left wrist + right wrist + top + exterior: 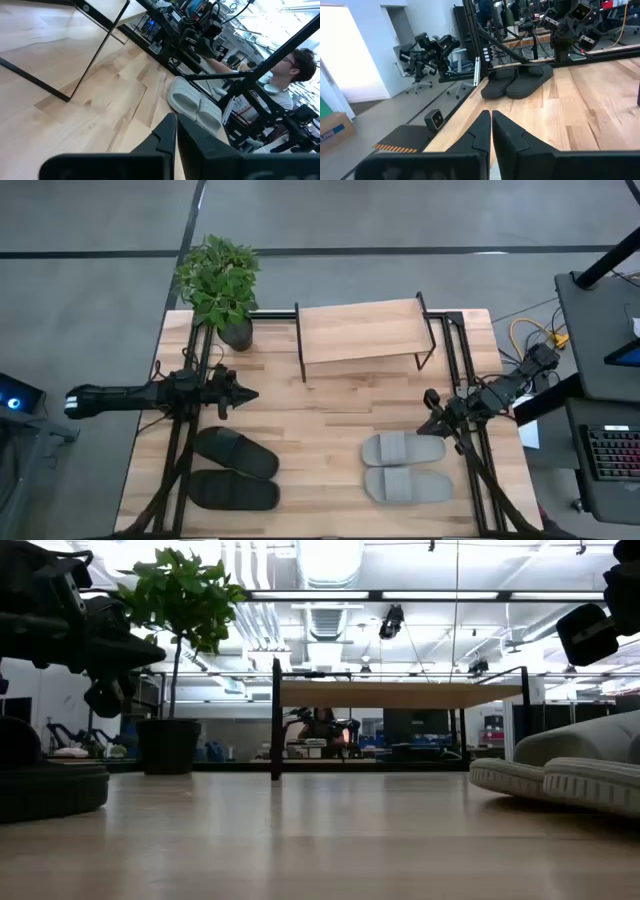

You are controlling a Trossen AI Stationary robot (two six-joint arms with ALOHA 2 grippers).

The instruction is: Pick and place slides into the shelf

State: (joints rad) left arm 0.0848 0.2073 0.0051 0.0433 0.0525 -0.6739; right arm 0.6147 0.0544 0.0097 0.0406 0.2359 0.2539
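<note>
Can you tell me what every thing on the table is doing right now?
Black slides: flat on the table, side by side, not on the shelf.
Grey slides: flat on the table, side by side.
Shelf: upright, nothing on top.
Plant: upright in its pot.
Left tool: shut, holding nothing.
Right tool: shut, holding nothing.

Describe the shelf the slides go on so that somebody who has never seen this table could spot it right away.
Start at the big wooden table and look to its far edge, right of the potted plant. The shelf stands there, a low rack with a light plank top on thin black metal legs. Nothing lies on it, and it is the only raised platform on the table.
</note>
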